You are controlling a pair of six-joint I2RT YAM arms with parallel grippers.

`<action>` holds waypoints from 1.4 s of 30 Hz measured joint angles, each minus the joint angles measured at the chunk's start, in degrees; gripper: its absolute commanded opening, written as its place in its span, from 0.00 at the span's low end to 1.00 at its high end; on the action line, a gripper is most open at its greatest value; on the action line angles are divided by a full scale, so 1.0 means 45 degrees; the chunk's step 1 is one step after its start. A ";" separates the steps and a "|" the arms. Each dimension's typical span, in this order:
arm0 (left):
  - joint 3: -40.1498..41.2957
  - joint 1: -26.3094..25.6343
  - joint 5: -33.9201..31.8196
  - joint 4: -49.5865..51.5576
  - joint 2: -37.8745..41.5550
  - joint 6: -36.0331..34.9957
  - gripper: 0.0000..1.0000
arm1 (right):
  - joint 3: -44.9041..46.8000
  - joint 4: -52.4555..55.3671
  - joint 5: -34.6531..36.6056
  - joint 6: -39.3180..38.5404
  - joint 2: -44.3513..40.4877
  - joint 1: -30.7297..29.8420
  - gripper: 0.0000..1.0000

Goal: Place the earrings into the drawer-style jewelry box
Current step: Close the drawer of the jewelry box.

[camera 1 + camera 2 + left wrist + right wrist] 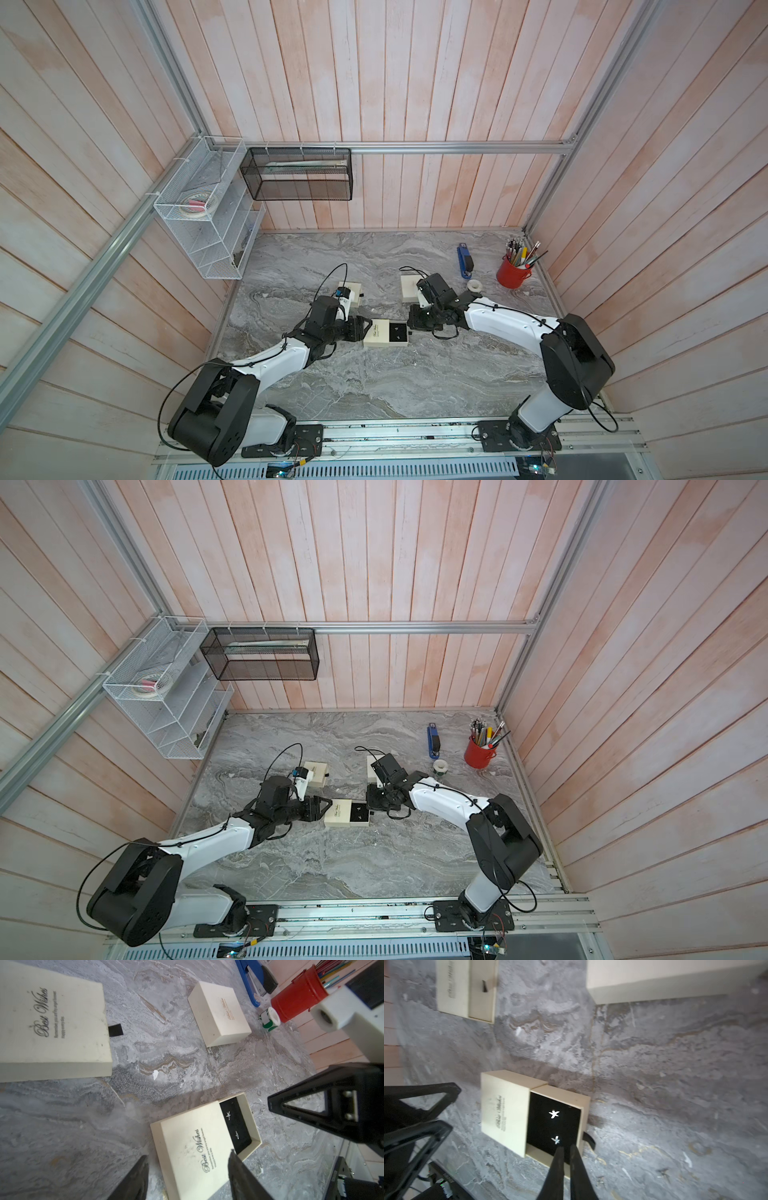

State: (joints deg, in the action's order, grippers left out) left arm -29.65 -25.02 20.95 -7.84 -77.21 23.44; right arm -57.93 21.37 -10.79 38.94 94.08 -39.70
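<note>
Mid-table on the grey marble top (374,386), both arms are working the same target. Drawer-style jewelry box (385,333) is sitting dead centre. Two other cream boxes are lying beyond it, one at 11 o'clock (355,291) and one at 1 o'clock (409,289).

Left gripper (188,1153) is parked at the box's 9 o'clock, jaws spread wide and lining up either side of the cream sleeve (504,1105). The right wrist view is showing a gap between its tips and the sleeve, so I'm reading it as not gripping.

Right gripper (567,1147) is hovering at 3 o'clock over the pulled-out end. Its fingers are nearly together with only a sliver between them, and nothing is visibly pinched.

Drawer (584,1103) is standing roughly half out, exposing the black pad (542,1126). Earrings (554,1114) are lying on that pad: two tiny silver star studs. The second stud (556,1140) is lying just off the right fingertips.

Handling guess: they're looking near weightless, rigid and slick, so easy to flick. I'm expecting a fingertip pinch across the star's body to work best. The card box is looking light and likely to slide, so brace the sleeve by its long sides.
</note>
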 measured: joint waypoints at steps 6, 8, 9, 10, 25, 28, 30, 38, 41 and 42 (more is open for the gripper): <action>0.0000 0.0000 0.0636 -0.0107 -0.0675 0.0282 0.64 | 0.0117 0.0238 -0.0063 0.0000 0.0918 0.0019 0.09; 0.0000 0.0000 0.0865 -0.0175 -0.0869 0.0359 0.62 | 0.0112 0.0102 -0.0301 -0.0005 0.1078 0.0005 0.09; 0.0000 0.0000 0.0976 -0.0223 -0.0967 0.0379 0.62 | 0.0102 0.0015 -0.0442 -0.0010 0.1151 -0.0015 0.09; 0.0000 -0.0005 0.1073 -0.0267 -0.1064 0.0403 0.61 | 0.0087 -0.0073 -0.0568 -0.0010 0.1224 -0.0044 0.09; -0.0447 -0.0039 0.1938 -0.0777 -0.1991 0.0563 0.57 | -0.0971 -0.1370 -0.2229 0.0005 0.2545 -0.0636 0.09; -0.0685 0.0015 0.1909 -0.0787 -0.2147 0.0563 0.57 | -0.1151 -0.1433 -0.2254 0.0049 0.2691 -0.0636 0.09; -0.0899 0.0029 0.1855 -0.0772 -0.2331 0.0563 0.57 | -0.1214 -0.1418 -0.2234 0.0097 0.2759 -0.0617 0.10; -0.3143 0.0073 0.1525 -0.0427 -0.3827 0.0457 0.56 | -0.1656 -0.1511 -0.2268 0.0296 0.2963 0.0180 0.11; -0.4347 0.0204 0.1302 -0.0301 -0.4770 0.0306 0.55 | -0.2540 -0.1413 -0.2254 0.0204 0.3483 0.0675 0.12; -0.4760 0.0257 0.1219 -0.0243 -0.5105 0.0267 0.55 | -0.2851 -0.1409 -0.2249 0.0126 0.3701 0.0835 0.12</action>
State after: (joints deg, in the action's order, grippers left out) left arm -51.07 -23.86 26.44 -8.93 -100.18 24.64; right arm -70.76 15.03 -20.91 39.51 110.74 -35.94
